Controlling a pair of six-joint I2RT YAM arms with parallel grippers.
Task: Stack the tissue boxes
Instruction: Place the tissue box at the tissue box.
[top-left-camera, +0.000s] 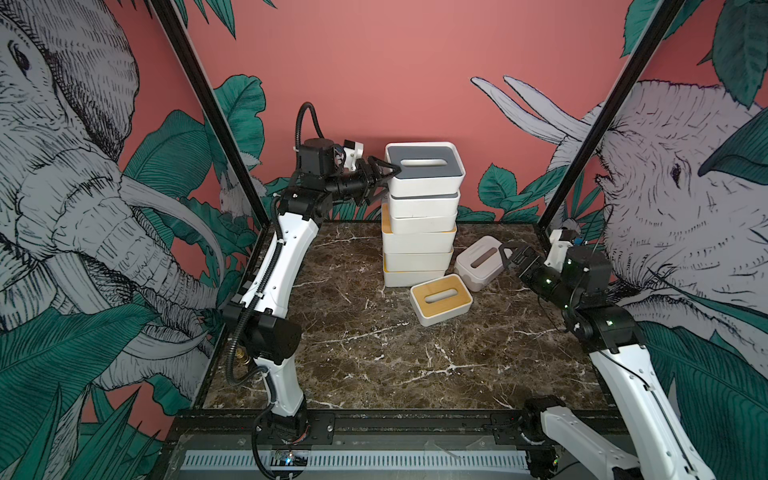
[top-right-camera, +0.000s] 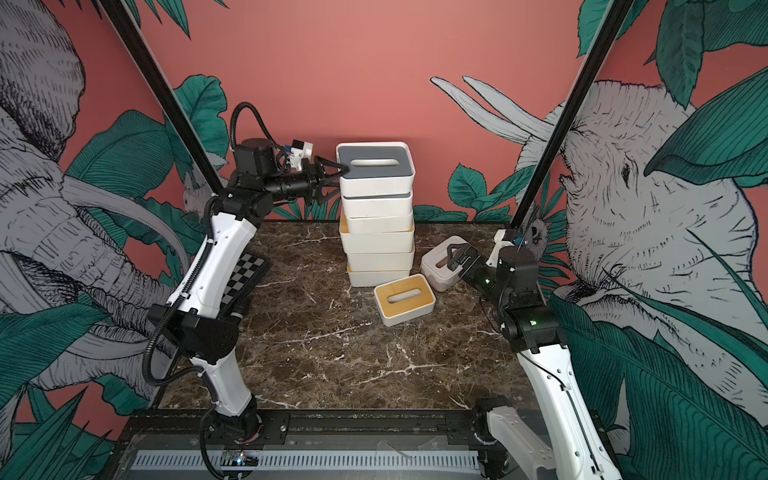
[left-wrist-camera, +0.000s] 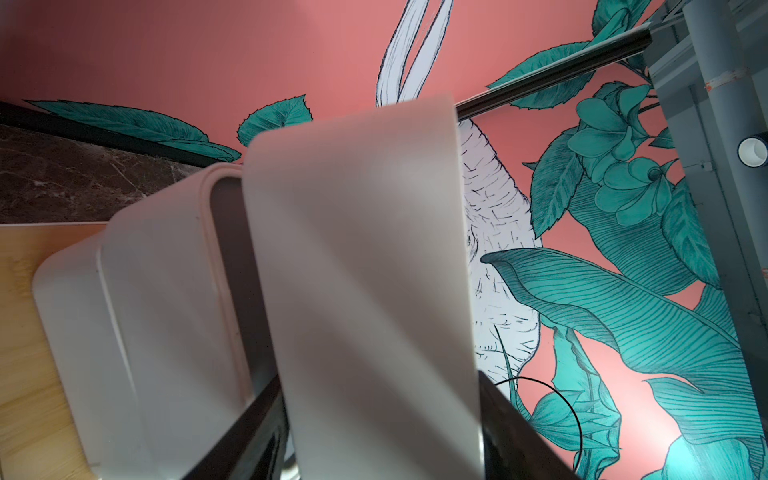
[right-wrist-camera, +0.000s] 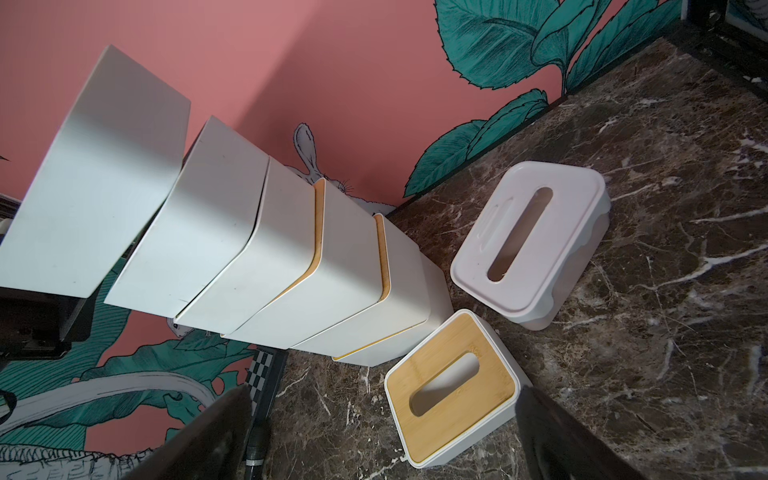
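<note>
L tool (top-left-camera: 390, 178) spans left end of top grey-lidded white plastic tissue box (top-left-camera: 424, 168), prob. squaring it on far-ctr stack (top-left-camera: 417, 241), grip unclear; R tool (top-left-camera: 508, 255), wide, hovers at loose white-lidded box (top-left-camera: 478, 259) for next pick.

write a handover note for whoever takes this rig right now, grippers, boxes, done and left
Left gripper: jaws straddle the end of the top grey-lid box nearest its arm; whether it grips, cannot tell.
Right gripper: open, empty, beside the white-lid box.
Done: stack of six at the back of the table, a little staggered.
Left: the white-lid box and the bamboo-lid box, loose on the table right of the stack.
</note>
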